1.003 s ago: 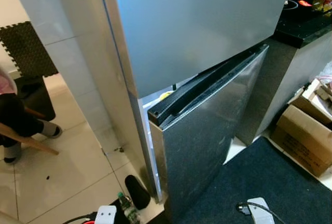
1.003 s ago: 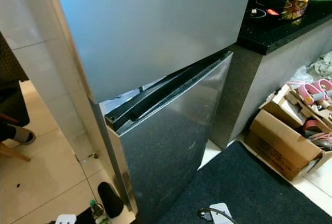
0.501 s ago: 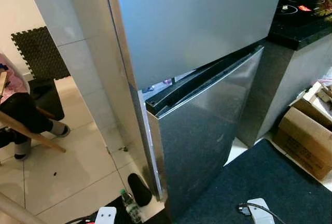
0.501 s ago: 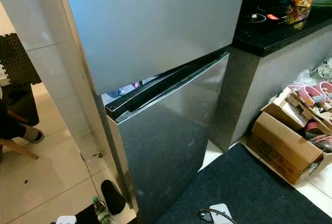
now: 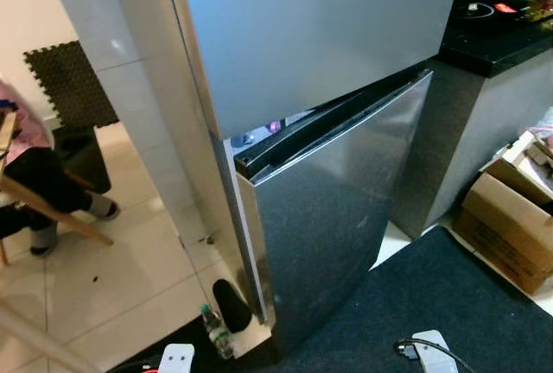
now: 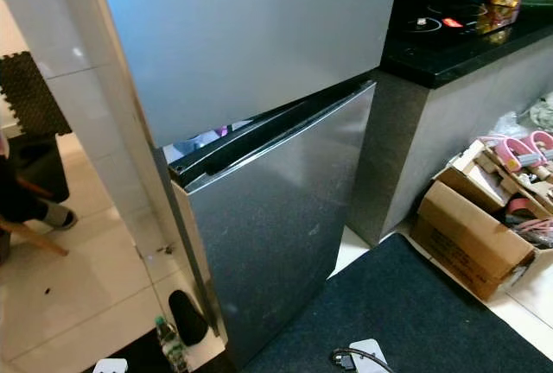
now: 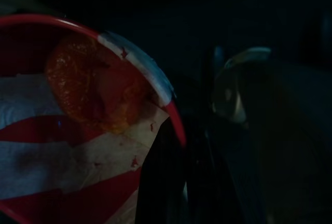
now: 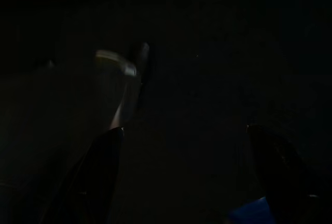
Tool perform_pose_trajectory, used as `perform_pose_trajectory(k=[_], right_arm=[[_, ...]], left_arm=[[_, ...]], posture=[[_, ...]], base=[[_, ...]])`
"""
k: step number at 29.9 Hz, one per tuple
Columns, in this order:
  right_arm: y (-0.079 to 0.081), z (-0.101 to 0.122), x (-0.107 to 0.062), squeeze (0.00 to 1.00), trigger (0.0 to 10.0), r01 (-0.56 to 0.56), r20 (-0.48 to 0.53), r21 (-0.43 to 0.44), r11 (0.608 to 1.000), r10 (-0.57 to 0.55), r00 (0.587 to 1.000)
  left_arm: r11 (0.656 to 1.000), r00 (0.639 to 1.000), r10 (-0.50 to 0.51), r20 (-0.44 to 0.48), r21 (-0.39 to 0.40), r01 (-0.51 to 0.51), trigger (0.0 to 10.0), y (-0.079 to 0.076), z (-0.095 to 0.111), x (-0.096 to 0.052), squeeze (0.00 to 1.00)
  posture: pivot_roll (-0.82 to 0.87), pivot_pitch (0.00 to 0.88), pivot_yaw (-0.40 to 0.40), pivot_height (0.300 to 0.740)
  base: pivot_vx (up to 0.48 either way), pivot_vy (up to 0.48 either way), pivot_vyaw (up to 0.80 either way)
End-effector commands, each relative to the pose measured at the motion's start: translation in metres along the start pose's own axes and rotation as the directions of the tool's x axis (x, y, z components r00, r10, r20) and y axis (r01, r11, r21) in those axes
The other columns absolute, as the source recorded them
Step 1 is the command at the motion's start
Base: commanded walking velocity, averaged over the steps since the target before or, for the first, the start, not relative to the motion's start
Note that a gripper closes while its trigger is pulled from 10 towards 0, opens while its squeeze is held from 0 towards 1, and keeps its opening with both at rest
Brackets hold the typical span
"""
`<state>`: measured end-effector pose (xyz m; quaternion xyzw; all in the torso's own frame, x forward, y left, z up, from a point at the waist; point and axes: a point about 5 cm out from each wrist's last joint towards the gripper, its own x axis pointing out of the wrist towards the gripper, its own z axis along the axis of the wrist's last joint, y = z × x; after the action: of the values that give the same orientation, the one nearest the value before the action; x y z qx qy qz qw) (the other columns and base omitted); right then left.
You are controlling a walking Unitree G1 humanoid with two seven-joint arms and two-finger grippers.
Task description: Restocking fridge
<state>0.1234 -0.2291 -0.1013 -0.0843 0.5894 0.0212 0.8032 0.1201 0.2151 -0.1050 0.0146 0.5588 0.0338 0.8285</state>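
Steel lower door (image 5: pixel 346 218) ajar at 12 o'clock, looks heavy, stiff; I'd grip its top edge. Right gripper (image 8: pixel 187 146) spread wide, left gripper's (image 7: pixel 181 182) spread unclear.

No legible text, labels or nos. on anything here.

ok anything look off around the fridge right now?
Yes. The lower fridge door is ajar: it stands out from the cabinet on its left side, with items visible through the gap under the upper door. A small bottle and a dark shoe sit on the floor at its base.
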Motion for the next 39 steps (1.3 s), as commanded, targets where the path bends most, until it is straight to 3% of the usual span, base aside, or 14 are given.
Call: perform_pose_trajectory(k=[1, 15, 24, 39], right_arm=[[-0.0025, 0.0094, -0.0002, 0.00, 10.0, 0.007, 0.030, -0.003, 1.000, -0.007, 1.000], [-0.0023, 0.0097, -0.0001, 0.00, 10.0, 0.007, 0.030, 0.000, 1.000, -0.007, 1.000], [-0.0023, 0.0099, -0.0001, 0.00, 10.0, 0.006, 0.031, -0.001, 1.000, -0.006, 1.000], [-0.0016, 0.0099, 0.0000, 0.00, 10.0, 0.003, 0.029, -0.002, 1.000, -0.003, 1.000]], left_arm=[[1.000, 1.000, 0.000, -0.002, -0.003, 0.000, 10.0, -0.0016, -0.0023, -0.0001, 0.00], [1.000, 1.000, -0.012, -0.011, -0.001, 0.012, 10.0, -0.0016, -0.0035, -0.0002, 0.00], [1.000, 1.000, -0.007, -0.020, 0.001, 0.007, 10.0, -0.0011, -0.0053, -0.0004, 0.00], [1.000, 1.000, 0.017, 0.002, -0.011, -0.017, 10.0, 0.0012, -0.0003, -0.0001, 0.00]], posture=[[-0.02, 0.000, 0.031, 0.740], [-0.03, 0.000, 0.030, 0.740], [-0.03, 0.000, 0.028, 0.740], [-0.03, 0.000, 0.028, 0.740]], base=[[0.000, 0.000, 0.00], [0.000, 0.000, 0.00], [0.000, -0.477, 0.00], [0.000, 0.000, 0.00]])
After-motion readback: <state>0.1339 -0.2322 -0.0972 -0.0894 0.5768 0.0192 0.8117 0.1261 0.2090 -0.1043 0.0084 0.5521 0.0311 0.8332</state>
